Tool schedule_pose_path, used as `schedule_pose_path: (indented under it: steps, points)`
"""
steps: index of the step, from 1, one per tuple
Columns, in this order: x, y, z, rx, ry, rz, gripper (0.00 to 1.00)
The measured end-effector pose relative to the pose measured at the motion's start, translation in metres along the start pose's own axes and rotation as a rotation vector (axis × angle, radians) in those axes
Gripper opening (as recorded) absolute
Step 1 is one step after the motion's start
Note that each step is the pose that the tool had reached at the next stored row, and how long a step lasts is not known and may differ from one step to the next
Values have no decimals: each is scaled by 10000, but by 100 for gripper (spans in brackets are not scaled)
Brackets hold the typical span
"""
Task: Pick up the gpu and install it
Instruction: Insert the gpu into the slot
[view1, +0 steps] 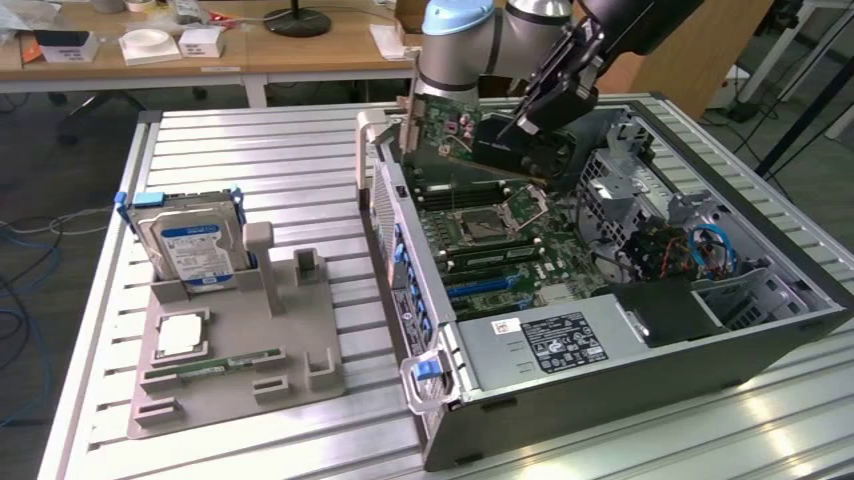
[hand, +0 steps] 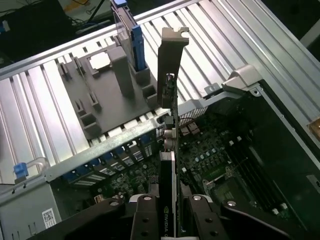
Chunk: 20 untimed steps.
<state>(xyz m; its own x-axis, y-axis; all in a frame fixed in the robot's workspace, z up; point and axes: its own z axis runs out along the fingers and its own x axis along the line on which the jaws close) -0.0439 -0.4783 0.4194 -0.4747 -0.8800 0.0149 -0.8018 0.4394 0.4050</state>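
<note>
Gpu (hand: 169, 165): was pinched on its edge between the two fingers (hand: 145, 215) of the gripper (hand: 170, 210), with one finger pressed on each flat face. Was held inside the open computer case (view1: 601, 400), above the motherboard (view1: 494, 230), at the end far from the power supply (view1: 567, 345). Looked not yet seated, as far as could be judged. Was turned with the long axis pointing straight away from the fingers toward the case wall, and with the silver bracket (hand: 172, 55) at the far end, standing up past the rim. Probably had the slot somewhere under the lower edge; could not tell which one.

Counted one gpu, one gripper, two fingers, one case. Counted also, on the grey holder (view1: 240, 380) at the exterior view's left, one hard drive (view1: 194, 245) standing upright and one memory stick (view1: 214, 367) lying flat. Were both well apart from the gripper.
</note>
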Motion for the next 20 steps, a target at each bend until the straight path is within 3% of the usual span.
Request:
schedule_pose_path:
  steps: [3,10,12,16,20]
  points:
    - [0,-1,2,8,208,-473,26]
    - [-6,-12,-4,20,599,-1359,26]
    - [-11,-20,-7,20,683,-1563,26]
    - [-53,-90,-39,10,748,-1781,26]
    - [-86,-145,-63,-4,756,-1837,26]
